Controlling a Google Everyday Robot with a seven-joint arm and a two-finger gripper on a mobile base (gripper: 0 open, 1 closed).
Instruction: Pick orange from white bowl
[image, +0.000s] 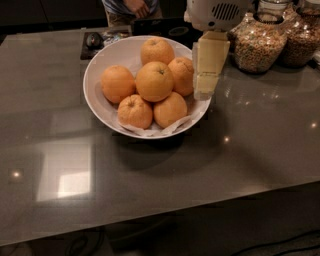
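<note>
The white bowl (100, 65) stands on the grey table, lined with crumpled white paper and holding several oranges. The orange (154, 81), the biggest and roundest with a small dark stem dot, sits on top in the middle of the pile. A smaller orange with a puckered stem end (135, 111) lies at the bowl's front. My gripper (206, 82) hangs over the bowl's right rim, just right of the pile, its cream fingers pointing down beside the right-hand orange (181, 75).
Two glass jars of cereal (259, 42) stand at the back right, close behind the arm. A dark tray with a small object (95, 40) lies behind the bowl. A person (131, 9) stands at the table's far edge.
</note>
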